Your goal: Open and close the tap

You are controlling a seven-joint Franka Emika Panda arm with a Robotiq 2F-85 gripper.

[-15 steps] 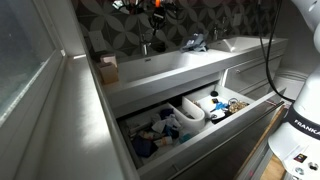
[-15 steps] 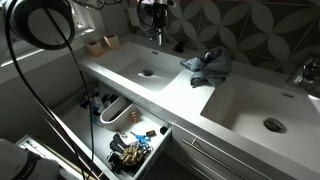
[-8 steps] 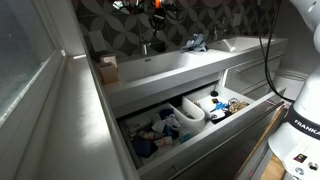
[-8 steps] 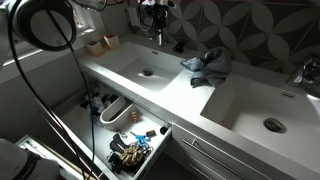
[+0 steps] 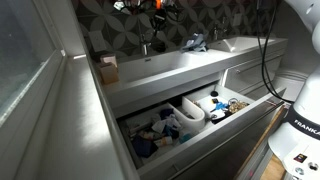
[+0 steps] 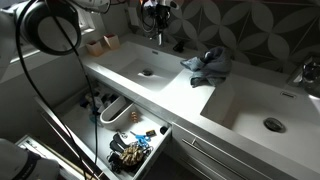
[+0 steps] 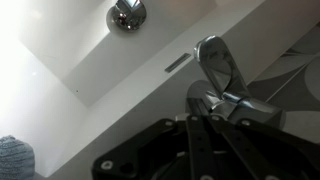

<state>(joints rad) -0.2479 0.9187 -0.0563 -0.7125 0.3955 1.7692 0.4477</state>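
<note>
The tap stands at the back edge of the long white basin, against the patterned wall. In the wrist view the tap sits right at 12 o'clock of the pincer, whose fingers are pressed together with nothing between them. Can't tell if they touch the tap. The drain is at 10 o'clock of the tap. In an exterior view a blue-grey cloth lies on the table at 4 o'clock.

The black two-fingered gripper points downward, jaws pressed shut. Its white Franka arm stands well off to its side.
</note>
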